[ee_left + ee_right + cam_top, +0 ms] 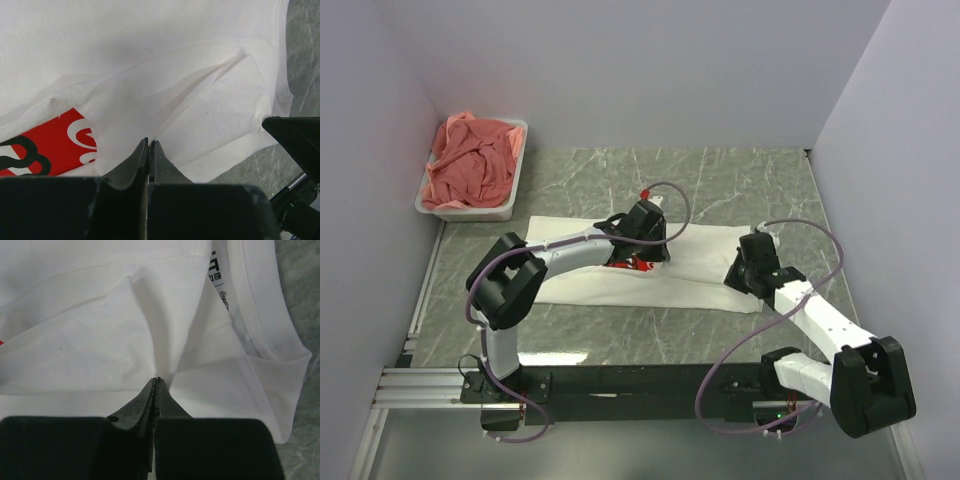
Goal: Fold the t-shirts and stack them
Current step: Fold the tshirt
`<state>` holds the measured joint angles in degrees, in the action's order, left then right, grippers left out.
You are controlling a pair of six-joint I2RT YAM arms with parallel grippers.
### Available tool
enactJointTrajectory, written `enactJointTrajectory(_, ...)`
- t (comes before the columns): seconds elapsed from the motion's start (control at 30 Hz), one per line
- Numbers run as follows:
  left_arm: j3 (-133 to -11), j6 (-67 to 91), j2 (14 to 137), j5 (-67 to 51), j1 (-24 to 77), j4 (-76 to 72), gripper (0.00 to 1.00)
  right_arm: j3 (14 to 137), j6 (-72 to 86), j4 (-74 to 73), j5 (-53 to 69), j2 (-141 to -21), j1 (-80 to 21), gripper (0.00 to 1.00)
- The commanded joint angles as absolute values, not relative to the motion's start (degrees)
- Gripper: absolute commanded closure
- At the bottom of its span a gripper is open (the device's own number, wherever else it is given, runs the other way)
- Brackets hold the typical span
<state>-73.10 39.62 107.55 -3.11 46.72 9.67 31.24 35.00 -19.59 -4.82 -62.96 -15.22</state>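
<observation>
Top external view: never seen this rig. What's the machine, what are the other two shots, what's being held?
It's two robot arms, left arm and right arm, bolted at the near edge of the table and seen from a camera above and behind. The other two pictures come from a camera on each wrist, looking along the claw. A white t-shirt with a red print lies spread on the table. The left claw and right claw are each shut, pinching a fold of that shirt. Crumpled pink shirts sit in a white tub at far left.

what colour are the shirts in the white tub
The shirts are salmon-pink, seen best in the top external view.
</observation>
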Motion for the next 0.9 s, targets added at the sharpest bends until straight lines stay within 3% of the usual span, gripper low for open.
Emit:
enactJointTrajectory(0.0, -75.1, 39.1, 108.4, -2.4, 47.0, 11.6, 0.99, 29.3, 38.7, -21.1, -4.0, -60.0, -15.1, 1.0)
enactJointTrajectory(0.17, -74.4, 39.0, 108.7, -2.5, 47.0, 12.2, 0.99, 27.0, 41.4, -22.2, -4.0, -56.0, -14.2, 0.97)
enactJointTrajectory(0.33, -74.1, 38.6, 109.4, -4.1, 47.0, 11.7, 0.96, 27.3, 42.5, -24.1, -5.2, -52.2, -13.4, 0.74)
enactJointTrajectory(0.4, -73.7, 38.5, 109.4, -5.1, 47.0, 11.1, 0.9, 28.3, 42.5, -25.0, -5.4, -51.4, -13.4, 0.69)
enactJointTrajectory(0.67, -72.5, 37.9, 106.2, -3.7, 46.9, 11.8, 0.61, 35.3, 40.8, -21.1, -3.4, -58.3, -16.9, 0.67)
enactJointTrajectory(0.87, -70.0, 42.4, 100.0, 2.2, 44.0, 13.8, 0.58, 46.0, 41.0, -17.5, -5.0, -71.9, -22.1, 0.68)
